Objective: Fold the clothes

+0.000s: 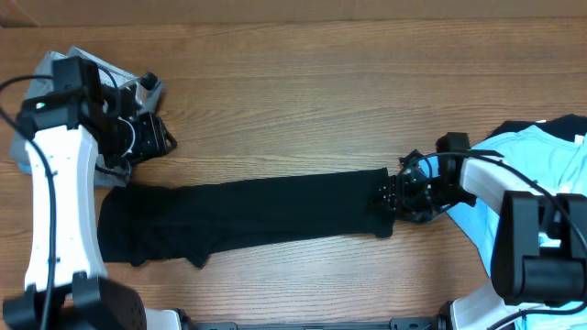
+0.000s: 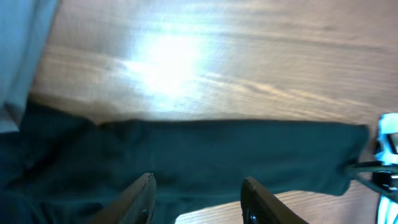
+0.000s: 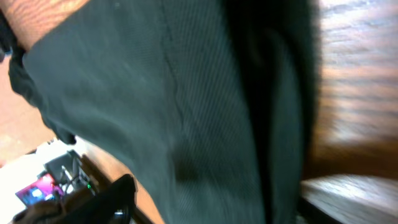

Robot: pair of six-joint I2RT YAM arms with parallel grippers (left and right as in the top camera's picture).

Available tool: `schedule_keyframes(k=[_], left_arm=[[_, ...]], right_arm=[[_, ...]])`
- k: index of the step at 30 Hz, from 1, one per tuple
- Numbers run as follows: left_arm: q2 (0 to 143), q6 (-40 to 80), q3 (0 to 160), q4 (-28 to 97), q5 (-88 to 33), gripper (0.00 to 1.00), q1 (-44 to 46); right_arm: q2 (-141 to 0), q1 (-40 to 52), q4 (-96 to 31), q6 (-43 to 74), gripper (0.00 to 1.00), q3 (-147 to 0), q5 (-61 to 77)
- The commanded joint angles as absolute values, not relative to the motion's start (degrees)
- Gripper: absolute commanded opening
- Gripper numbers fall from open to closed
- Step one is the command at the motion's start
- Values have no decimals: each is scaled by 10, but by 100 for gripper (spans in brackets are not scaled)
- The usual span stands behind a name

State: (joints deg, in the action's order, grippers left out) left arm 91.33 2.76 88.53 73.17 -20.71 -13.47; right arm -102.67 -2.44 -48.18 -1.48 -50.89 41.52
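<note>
We've got the black garment (image 1: 257, 215) stretched long across the table (image 1: 293, 92), and the right gripper (image 1: 396, 194) sits at its right-hand end. From the right wrist view the cloth fills the frame, so we judge it closing on that hem. The left gripper (image 2: 198, 182) hangs half open above the dark fabric, grasping nothing.

The step, as we read it, is bringing one end over to the other. To do it well we'd want the left gripper pinching the near-left edge first, then both ends carried level and taut so no wrinkles get trapped, and kept clear of the light blue garment (image 1: 527, 156) beside the right arm.
</note>
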Motion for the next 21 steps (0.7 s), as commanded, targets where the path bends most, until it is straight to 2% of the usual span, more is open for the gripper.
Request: schedule_keyframes(k=[1, 5, 7, 12, 17, 21], left_arm=[[869, 17, 909, 733, -230, 49, -129], [852, 16, 909, 737, -230, 50, -129], [849, 16, 909, 741, -230, 50, -129], [849, 16, 909, 748, -230, 50, -129], [849, 16, 909, 748, -230, 50, -129], [849, 16, 909, 752, -230, 50, -128]], right_arm=[[-1035, 0, -465, -30, 57, -503, 421], [-1035, 1, -448, -30, 38, -503, 421], [-1035, -3, -444, -29, 33, -503, 422], [-1035, -24, -453, -28, 4, -517, 421], [-1034, -86, -486, 48, 4, -579, 392], [-1028, -124, -542, 63, 4, -634, 333]])
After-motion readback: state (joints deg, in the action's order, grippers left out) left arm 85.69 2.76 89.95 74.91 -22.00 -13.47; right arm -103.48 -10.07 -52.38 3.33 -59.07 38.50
